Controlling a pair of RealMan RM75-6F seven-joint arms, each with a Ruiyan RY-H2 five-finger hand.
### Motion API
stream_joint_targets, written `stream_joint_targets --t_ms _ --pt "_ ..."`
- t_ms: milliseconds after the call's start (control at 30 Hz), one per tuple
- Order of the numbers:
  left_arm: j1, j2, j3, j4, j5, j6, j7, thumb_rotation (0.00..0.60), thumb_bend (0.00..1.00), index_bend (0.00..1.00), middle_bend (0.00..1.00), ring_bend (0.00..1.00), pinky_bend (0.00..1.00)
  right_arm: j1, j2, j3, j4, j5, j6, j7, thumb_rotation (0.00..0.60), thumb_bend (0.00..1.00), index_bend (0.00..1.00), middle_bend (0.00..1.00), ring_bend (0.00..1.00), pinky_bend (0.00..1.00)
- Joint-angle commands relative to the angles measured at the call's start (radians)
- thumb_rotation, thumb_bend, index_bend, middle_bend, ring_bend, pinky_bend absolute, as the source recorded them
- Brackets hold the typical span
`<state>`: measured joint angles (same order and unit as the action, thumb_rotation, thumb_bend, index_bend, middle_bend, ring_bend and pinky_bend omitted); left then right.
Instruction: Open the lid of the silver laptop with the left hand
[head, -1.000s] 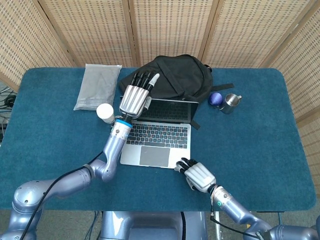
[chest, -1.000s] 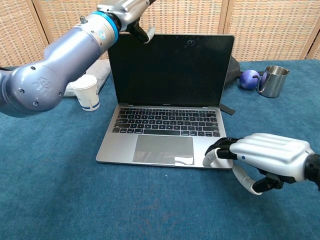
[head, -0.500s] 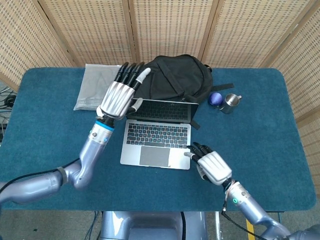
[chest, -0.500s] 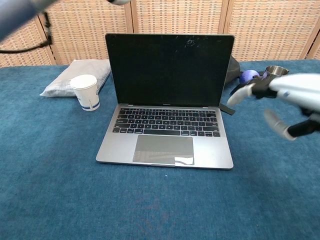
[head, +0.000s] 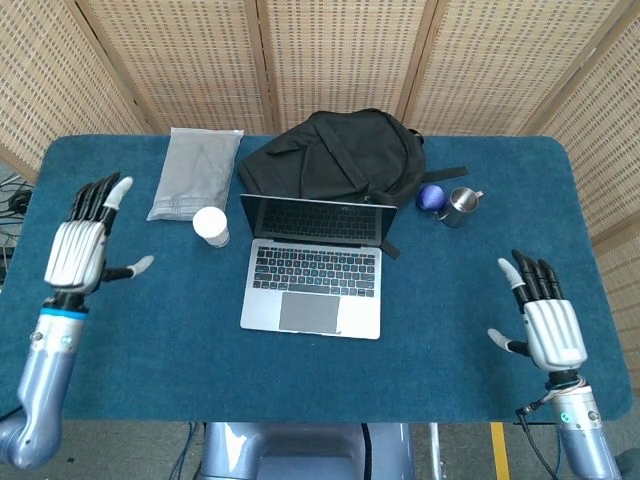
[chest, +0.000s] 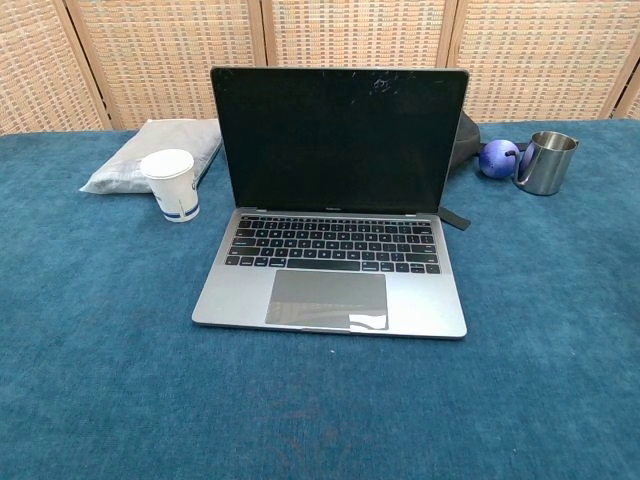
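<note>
The silver laptop (head: 315, 270) (chest: 335, 270) stands in the middle of the blue table with its lid raised upright and its dark screen (chest: 338, 138) facing me. My left hand (head: 85, 240) hovers far to the left of it, above the table's left edge, fingers spread and holding nothing. My right hand (head: 540, 315) is off to the right near the front edge, also spread and empty. Neither hand touches the laptop, and neither shows in the chest view.
A white paper cup (head: 211, 226) (chest: 173, 184) stands by the laptop's left rear corner, next to a grey pouch (head: 195, 172). A black backpack (head: 335, 155) lies behind the lid. A purple ball (head: 431, 197) and a steel mug (head: 459, 206) sit at the right rear.
My left hand left the lid's top edge and swung out to the far left. My right hand lifted off the laptop's front right corner and moved right. The lid stays upright.
</note>
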<state>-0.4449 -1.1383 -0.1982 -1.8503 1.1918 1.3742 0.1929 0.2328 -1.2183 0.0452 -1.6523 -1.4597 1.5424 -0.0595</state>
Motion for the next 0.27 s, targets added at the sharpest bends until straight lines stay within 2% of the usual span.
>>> stream_joint_targets --t_ms 33,200,267 --pt "0.13 0.068 0.131 -0.095 0.038 0.089 0.011 0.6 0.0 0.0 0.0 0.0 0.0 -0.055 -0.008 -0.005 -0.024 0.001 0.067 -0.018 0.6 0.0 0.03 0.0 0.0 0.0" --pt "0.248 0.047 0.231 -0.081 0.147 0.193 0.017 0.6 0.0 0.0 0.0 0.0 0.0 -0.094 -0.008 -0.02 -0.048 -0.049 0.113 -0.012 0.6 0.0 0.03 0.0 0.0 0.0" --pt "0.272 0.03 0.248 -0.051 0.188 0.213 0.0 0.6 0.0 0.0 0.0 0.0 0.0 -0.099 -0.011 -0.02 -0.043 -0.051 0.108 -0.007 0.6 0.0 0.03 0.0 0.0 0.0"
